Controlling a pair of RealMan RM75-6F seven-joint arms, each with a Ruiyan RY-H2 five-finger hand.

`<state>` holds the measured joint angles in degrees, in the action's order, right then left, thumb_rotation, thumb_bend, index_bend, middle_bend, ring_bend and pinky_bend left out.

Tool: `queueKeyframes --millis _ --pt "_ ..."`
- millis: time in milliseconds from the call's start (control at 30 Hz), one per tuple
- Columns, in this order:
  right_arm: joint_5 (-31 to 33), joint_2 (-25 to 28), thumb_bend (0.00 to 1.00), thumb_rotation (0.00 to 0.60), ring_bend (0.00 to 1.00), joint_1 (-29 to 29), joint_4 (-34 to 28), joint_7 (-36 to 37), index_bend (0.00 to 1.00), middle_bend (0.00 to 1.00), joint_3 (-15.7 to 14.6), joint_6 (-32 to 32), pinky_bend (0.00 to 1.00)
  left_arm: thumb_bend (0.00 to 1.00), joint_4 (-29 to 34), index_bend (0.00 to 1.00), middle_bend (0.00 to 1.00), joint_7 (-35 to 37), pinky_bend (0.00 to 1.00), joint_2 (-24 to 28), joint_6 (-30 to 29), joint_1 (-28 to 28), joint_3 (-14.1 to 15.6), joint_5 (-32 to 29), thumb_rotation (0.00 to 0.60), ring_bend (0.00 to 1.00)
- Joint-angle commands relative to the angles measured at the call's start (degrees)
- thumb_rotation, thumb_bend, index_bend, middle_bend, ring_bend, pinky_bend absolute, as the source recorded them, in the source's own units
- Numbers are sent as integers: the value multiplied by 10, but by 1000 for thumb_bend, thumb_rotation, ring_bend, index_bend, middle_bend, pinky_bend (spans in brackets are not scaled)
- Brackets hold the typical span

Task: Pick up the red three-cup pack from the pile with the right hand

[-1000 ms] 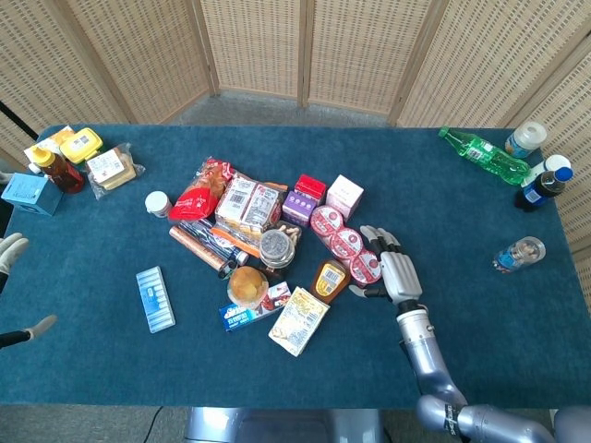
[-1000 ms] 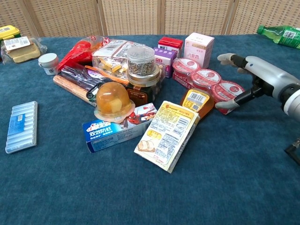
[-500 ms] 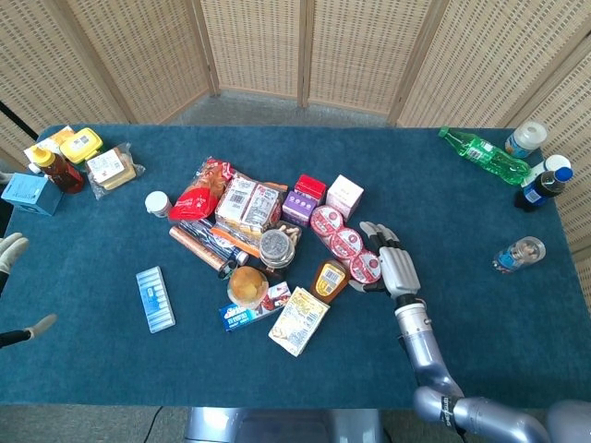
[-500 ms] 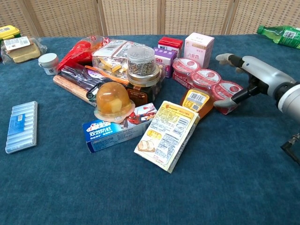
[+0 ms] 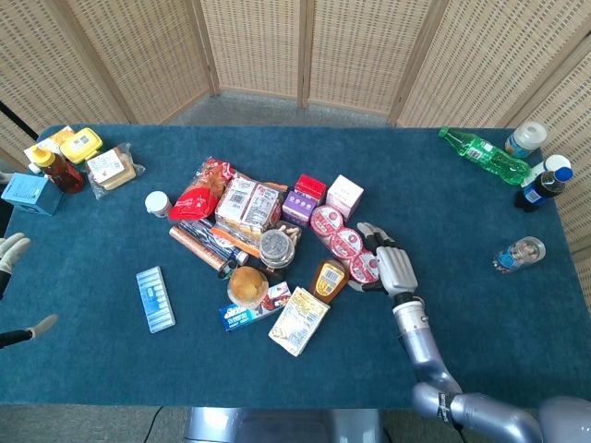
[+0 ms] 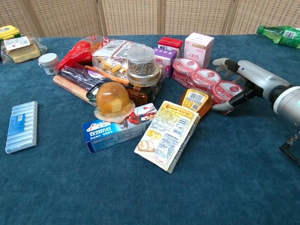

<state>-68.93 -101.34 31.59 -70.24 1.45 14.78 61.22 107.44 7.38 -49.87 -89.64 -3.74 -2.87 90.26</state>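
The red three-cup pack (image 5: 343,243) lies at the right edge of the pile, its three foil-lidded cups in a row (image 6: 206,78). My right hand (image 5: 392,268) is at the pack's right end on the blue cloth. In the chest view this right hand (image 6: 243,77) has its fingers spread along the far side of the last cup and its thumb against the near corner. The pack still lies flat among the pile. My left hand (image 5: 13,251) shows only at the far left edge of the head view, fingers apart and holding nothing.
A pink carton (image 6: 198,49) stands just behind the pack and an orange sauce pouch (image 6: 197,101) lies against its near side. A yellow-labelled packet (image 6: 168,133) lies in front. Bottles (image 5: 480,155) stand at the table's far right, and a clear one (image 5: 519,253) stands right of my hand.
My right hand has lowered a little at the pack's right end, its thumb still at the near corner of the last cup. The pack and my left hand have not moved.
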Motion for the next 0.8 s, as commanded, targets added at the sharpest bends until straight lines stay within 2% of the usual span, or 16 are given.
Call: queueKeyframes --millis 33,133,233,800 --pt "-2 -1 0 600 465 1 2 -1 239 484 -1 2 538 127 0 0 0 0 0 0 -1 0 0 0 600 0" --pt "-10 -1 1 600 615 -3 -1 5 398 656 2 18 677 128 0 0 0 -1 0 0 -2 0 0 1 600 0" --pt "-22 6 23 600 673 -9 -13 13 465 724 6 43 733 129 0 0 0 -1 0 -1 -3 1 0 3 600 0" --pt "-65 147 19 600 685 -65 -186 4 482 738 23 146 744 126 3 0 0 -6 0 -2 -4 0 3 16 600 0"
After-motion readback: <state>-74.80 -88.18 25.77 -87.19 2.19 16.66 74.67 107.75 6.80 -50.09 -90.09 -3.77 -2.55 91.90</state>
